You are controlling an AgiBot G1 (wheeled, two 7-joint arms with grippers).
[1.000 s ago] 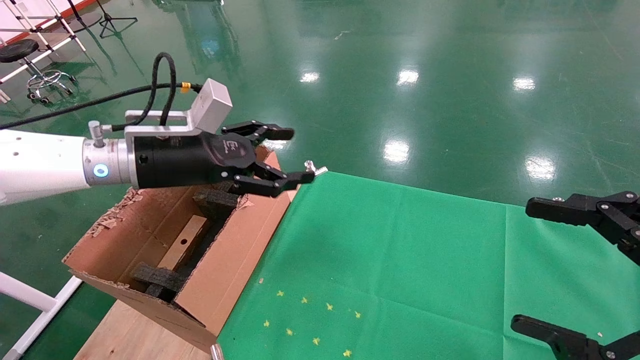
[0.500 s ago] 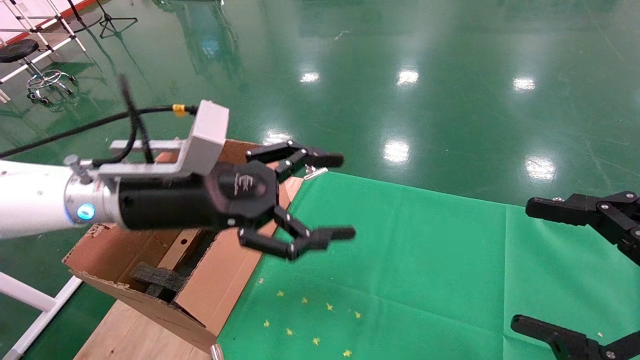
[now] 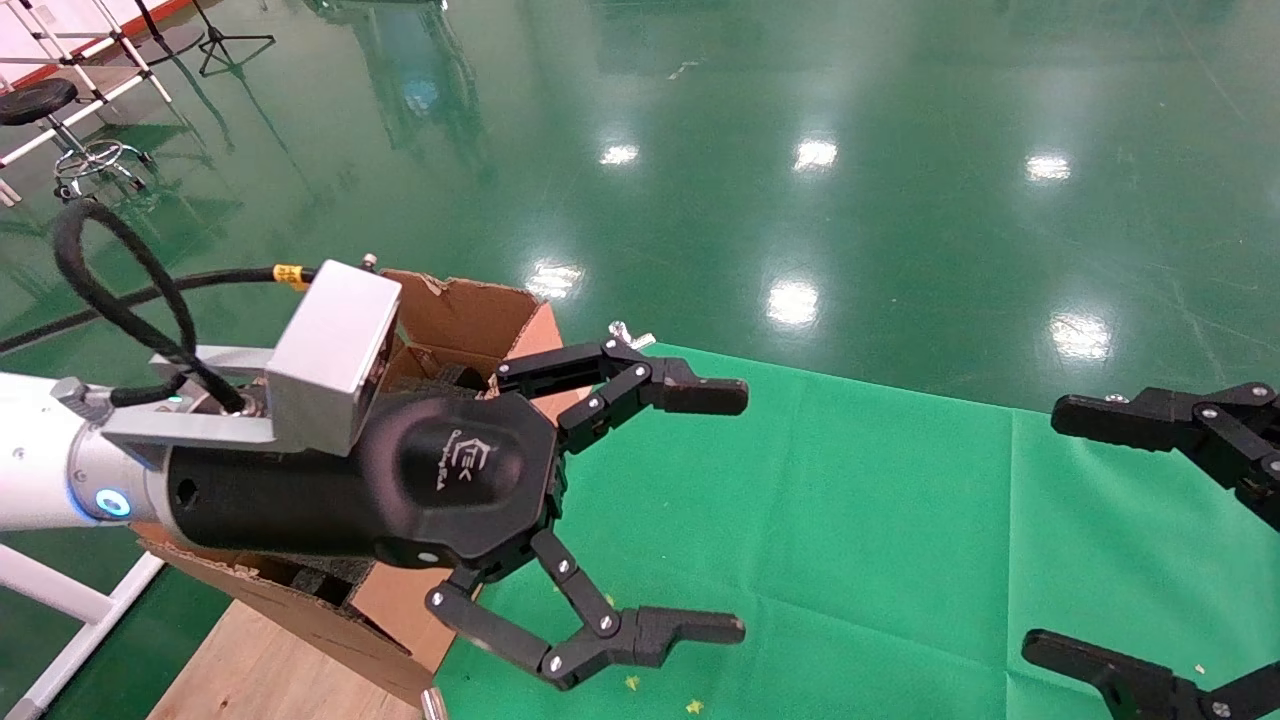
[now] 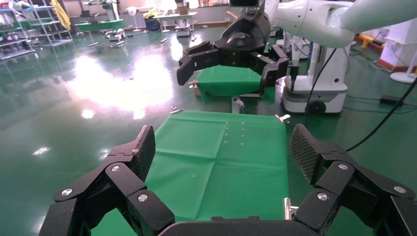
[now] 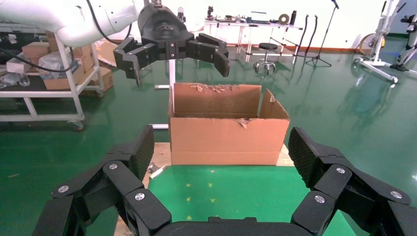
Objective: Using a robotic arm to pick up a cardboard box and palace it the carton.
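My left gripper [image 3: 715, 510] on the white arm is open and empty. It hangs over the green cloth just right of the carton [image 3: 460, 310]. The carton is large and brown with torn edges; my arm covers most of it. The right wrist view shows the carton's long side [image 5: 228, 132] with the left gripper [image 5: 172, 54] above it. The small cardboard box is hidden in every view. My right gripper [image 3: 1060, 530] is open and empty at the right edge. In the left wrist view my left fingers [image 4: 142, 152] frame bare cloth.
The green cloth [image 3: 850, 500] covers the table and bears small yellow marks. Bare wood [image 3: 260, 670] shows under the carton at the left. A stool [image 3: 60, 120] and stands are on the green floor far left. Another robot base [image 4: 314, 93] stands beyond the table.
My left gripper has moved from above the carton, up and right over the green cloth, staying open. It now covers the small box seen inside the carton. The right arm has not moved.
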